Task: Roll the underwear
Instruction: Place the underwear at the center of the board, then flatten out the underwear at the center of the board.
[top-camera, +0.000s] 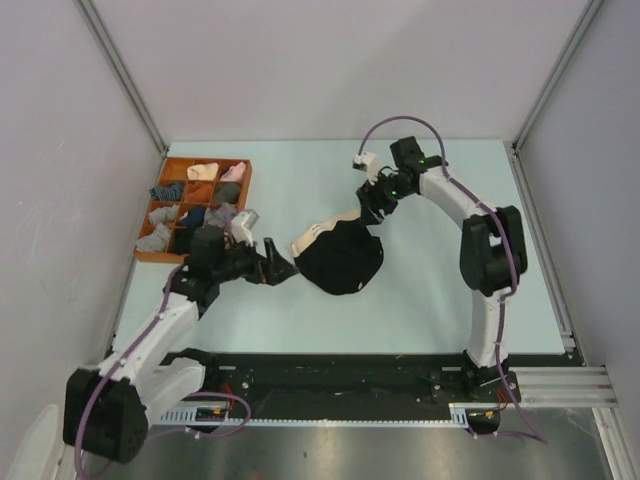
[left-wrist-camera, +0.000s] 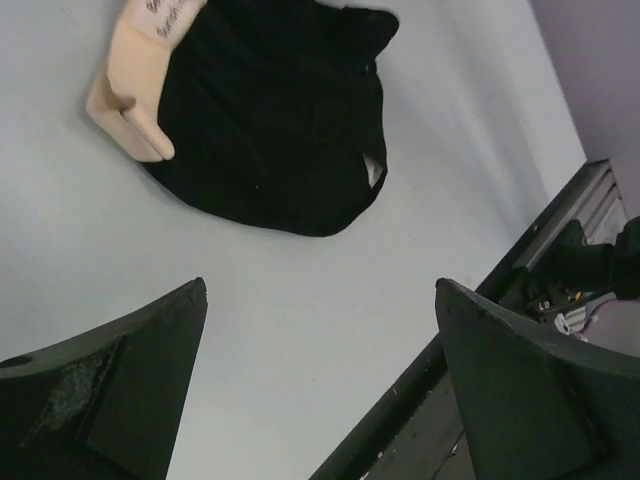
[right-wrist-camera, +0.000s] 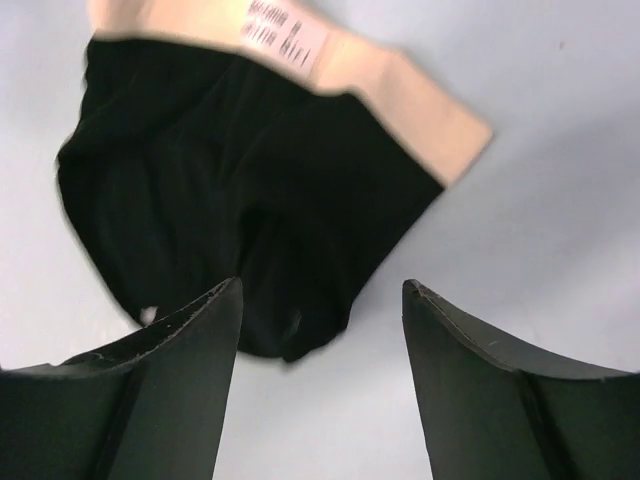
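Table (top-camera: 430, 300): pale blue surface; carries the tray at the far left and the garment near the middle.
Right arm (top-camera: 485, 250): white and black, reaches from the near right edge to the garment's far side.
Left arm (top-camera: 160, 335): extends from the near left corner, its wrist just left of the garment.
Tray (top-camera: 190, 160): orange, divided into compartments that hold small rolled bundles in grey, navy, pink and cream.
Underwear (top-camera: 342, 258): black fabric in a loose, rumpled heap on the table, between the two grippers; not rolled. Cream waistband (left-wrist-camera: 130, 95) lies along its far-left edge, partly folded over.
Left gripper (left-wrist-camera: 320, 285): jaws spread wide, nothing between them, over bare table just beside the garment's left edge.
Right gripper (right-wrist-camera: 321, 285): jaws apart, nothing clamped, above the garment's far edge; the wrist view is blurred.
Label (right-wrist-camera: 285, 35): white printed tag on the waistband; text illegible.
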